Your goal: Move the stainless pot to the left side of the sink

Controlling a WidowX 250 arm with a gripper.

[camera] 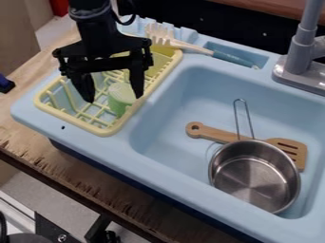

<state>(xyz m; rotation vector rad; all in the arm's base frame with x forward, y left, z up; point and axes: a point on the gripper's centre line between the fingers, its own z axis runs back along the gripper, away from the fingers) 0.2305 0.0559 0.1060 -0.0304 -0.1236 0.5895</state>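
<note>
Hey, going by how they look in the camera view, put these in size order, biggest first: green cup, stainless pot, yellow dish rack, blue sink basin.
1. Blue sink basin
2. Yellow dish rack
3. Stainless pot
4. Green cup, partly hidden among the rack's bars

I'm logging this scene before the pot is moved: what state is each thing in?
Gripper: open
Stainless pot: upright, empty
Wooden spatula: lying flat, partly covered
Dish rack: upright, loaded
Green cup: racked
Teal-handled utensil: lying down
Sink: holding pot and spatula
</note>
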